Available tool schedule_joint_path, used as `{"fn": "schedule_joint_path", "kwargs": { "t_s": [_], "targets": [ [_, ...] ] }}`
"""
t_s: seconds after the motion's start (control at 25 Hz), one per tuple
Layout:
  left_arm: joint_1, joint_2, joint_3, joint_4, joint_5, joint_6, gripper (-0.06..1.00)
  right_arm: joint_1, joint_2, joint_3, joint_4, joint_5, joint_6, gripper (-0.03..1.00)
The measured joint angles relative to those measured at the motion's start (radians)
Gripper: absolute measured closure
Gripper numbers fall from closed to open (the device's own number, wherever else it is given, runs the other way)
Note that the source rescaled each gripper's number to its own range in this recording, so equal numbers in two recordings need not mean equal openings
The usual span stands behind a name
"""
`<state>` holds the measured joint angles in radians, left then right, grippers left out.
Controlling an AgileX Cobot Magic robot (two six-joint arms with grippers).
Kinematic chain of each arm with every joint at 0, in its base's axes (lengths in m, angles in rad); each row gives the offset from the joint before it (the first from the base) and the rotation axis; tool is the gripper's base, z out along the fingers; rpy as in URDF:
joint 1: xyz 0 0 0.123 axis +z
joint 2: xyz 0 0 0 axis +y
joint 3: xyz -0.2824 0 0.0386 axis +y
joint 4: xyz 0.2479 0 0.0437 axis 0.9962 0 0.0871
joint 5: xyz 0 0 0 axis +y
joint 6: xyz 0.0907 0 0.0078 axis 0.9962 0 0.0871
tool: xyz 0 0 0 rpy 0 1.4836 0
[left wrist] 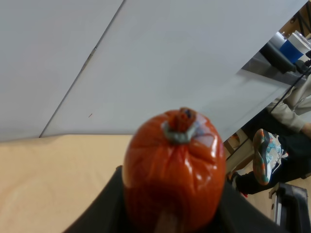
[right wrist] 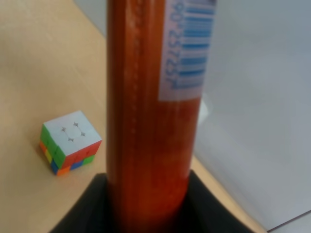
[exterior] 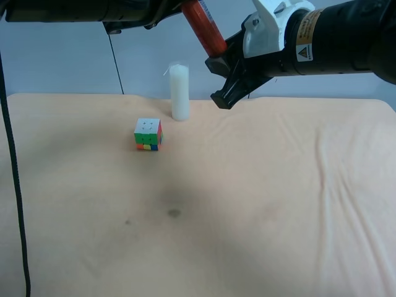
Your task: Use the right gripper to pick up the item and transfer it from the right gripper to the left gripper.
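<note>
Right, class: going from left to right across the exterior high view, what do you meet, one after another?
multicoloured puzzle cube → white pillar candle → red sausage stick → right gripper

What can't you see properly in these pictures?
- sausage top end: high view, cut off by top edge.
- label writing: right wrist view, blurred, cut by top edge.
- candle: right wrist view, sausage covers nearly all of it.
</note>
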<state>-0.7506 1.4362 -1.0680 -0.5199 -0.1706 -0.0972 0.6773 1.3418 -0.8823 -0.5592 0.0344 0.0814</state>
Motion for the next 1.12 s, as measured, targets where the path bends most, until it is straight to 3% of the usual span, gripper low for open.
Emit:
{"fn": "schedule_joint_path", "kwargs": {
  "t_s": [1.12],
  "targets": [
    [0.0, 0.0, 0.0, 0.003, 0.001, 0.0, 0.94, 0.0, 0.0, 0.0, 0.0, 0.0, 0.001, 0.96]
  ]
}}
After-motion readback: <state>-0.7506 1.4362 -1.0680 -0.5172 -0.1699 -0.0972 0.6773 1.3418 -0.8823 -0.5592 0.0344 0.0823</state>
